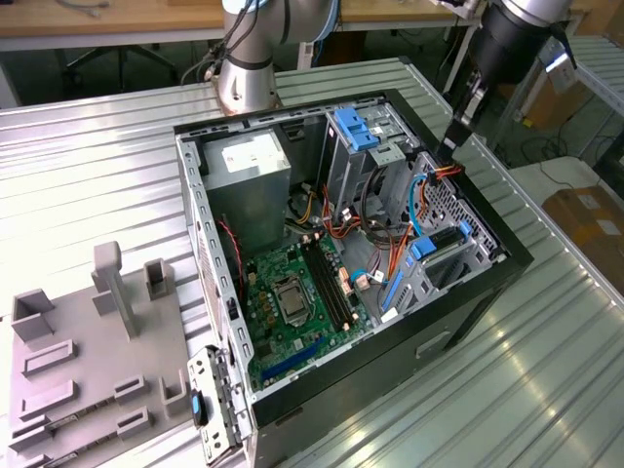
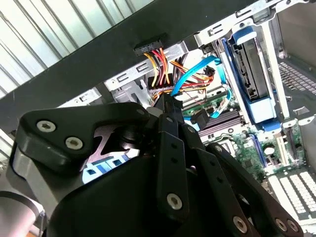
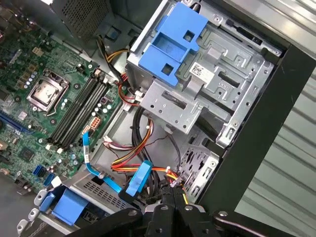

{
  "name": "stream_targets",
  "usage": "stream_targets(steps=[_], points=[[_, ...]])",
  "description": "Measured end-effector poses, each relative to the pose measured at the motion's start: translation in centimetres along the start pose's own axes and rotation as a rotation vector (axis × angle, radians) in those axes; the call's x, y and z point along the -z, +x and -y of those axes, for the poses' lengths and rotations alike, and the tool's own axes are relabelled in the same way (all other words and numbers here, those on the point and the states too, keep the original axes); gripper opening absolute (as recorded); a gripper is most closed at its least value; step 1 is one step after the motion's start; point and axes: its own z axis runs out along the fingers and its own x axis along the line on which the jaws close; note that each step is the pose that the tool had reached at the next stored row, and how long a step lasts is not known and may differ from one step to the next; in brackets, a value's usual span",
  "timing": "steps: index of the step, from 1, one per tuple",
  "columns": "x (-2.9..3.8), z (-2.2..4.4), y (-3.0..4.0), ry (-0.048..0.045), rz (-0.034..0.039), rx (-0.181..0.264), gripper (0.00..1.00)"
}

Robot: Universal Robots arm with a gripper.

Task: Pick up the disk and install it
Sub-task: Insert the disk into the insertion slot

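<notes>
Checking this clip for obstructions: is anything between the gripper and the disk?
Yes. A bundle of red, yellow and orange wires and a blue cable sits right before the gripper. The disk, edge-on between blue rails in the second wrist view, lies beyond them.

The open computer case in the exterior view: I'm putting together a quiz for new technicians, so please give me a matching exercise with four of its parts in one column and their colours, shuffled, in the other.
Parts
1. motherboard
2. plastic caddy on top of the drive cage
3. outer wall of the case
4. power supply box

Colours
A. black
B. grey
C. green
D. blue

Pairs: 1-C, 2-D, 3-A, 4-B
</notes>
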Motion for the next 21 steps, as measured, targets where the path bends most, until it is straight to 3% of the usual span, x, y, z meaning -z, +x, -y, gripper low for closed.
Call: stream_targets(steps=[8, 10, 21], points=[[-0.07, 0.00, -0.01, 0.0047, 0.0114, -0.161, 0.11], [-0.08, 0.00, -0.03, 0.0063, 0.0155, -0.220, 0.11], [-0.10, -0.02, -0.57, 0.0138, 0.0261, -0.385, 0.11]])
